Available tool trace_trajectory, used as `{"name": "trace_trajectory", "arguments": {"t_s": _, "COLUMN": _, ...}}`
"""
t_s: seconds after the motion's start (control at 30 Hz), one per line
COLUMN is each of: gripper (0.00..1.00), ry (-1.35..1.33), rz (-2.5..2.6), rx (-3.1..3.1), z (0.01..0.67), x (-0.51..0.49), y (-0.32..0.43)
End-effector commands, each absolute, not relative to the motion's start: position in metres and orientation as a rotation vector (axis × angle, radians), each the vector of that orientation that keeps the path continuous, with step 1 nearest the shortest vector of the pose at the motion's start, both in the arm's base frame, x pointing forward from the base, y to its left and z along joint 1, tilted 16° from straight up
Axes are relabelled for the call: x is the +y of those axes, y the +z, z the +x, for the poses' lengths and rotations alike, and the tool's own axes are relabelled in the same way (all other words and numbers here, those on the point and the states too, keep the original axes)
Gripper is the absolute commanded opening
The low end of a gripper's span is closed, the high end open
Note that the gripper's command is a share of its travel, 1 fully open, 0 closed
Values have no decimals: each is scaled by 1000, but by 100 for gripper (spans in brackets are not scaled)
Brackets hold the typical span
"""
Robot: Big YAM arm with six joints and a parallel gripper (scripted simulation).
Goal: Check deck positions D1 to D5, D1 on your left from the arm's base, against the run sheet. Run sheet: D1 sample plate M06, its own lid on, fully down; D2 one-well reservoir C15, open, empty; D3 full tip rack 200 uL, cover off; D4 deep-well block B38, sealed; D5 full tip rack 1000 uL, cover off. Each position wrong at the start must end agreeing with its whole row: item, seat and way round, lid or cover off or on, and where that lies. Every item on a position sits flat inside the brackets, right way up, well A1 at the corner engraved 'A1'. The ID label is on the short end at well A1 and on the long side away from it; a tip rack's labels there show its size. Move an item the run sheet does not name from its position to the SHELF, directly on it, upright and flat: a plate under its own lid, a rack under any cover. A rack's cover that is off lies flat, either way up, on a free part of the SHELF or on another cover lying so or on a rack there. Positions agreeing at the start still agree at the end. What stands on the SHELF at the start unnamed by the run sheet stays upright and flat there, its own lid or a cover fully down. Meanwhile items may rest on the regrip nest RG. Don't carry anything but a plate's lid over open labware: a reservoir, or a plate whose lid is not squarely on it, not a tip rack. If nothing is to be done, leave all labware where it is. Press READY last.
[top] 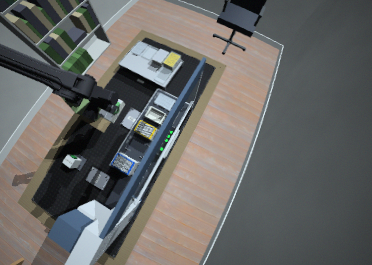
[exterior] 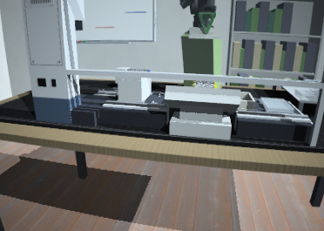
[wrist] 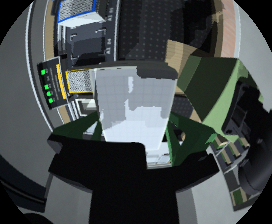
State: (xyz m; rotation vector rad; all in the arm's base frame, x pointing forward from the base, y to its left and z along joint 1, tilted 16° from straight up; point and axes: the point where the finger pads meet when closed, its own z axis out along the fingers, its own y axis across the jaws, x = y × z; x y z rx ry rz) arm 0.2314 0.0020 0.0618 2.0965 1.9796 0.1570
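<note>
Above the black surface, beside the deck row, your gripper had its jaws clamped on a pale rack cover, carried in the air near the yellow tip rack.

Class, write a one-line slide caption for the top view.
Arm's tool grips a pale plate-like item beside the deck row, yellow tip rack and blue tip rack uncovered.

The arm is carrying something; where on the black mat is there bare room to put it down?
Bare mat lies between the small green-white box and the deck row. The shelf is crowded. The tool grips a pale flat piece.
</note>
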Motion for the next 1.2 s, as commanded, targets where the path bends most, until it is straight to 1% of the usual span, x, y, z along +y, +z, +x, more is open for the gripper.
{"name": "trace_trajectory", "arguments": {"t_s": 0.0, "gripper": 0, "ry": 250, "rz": 2135, "rx": 1876, "z": 256, "x": 11, "y": 86}}
{"name": "trace_trajectory", "arguments": {"t_s": 0.23, "gripper": 0, "ry": 254, "rz": 2142, "rx": 1882, "z": 259, "x": 49, "y": 82}}
{"name": "trace_trajectory", "arguments": {"t_s": 1.17, "gripper": 0, "ry": 253, "rz": 2150, "rx": 1873, "z": 258, "x": 46, "y": 83}}
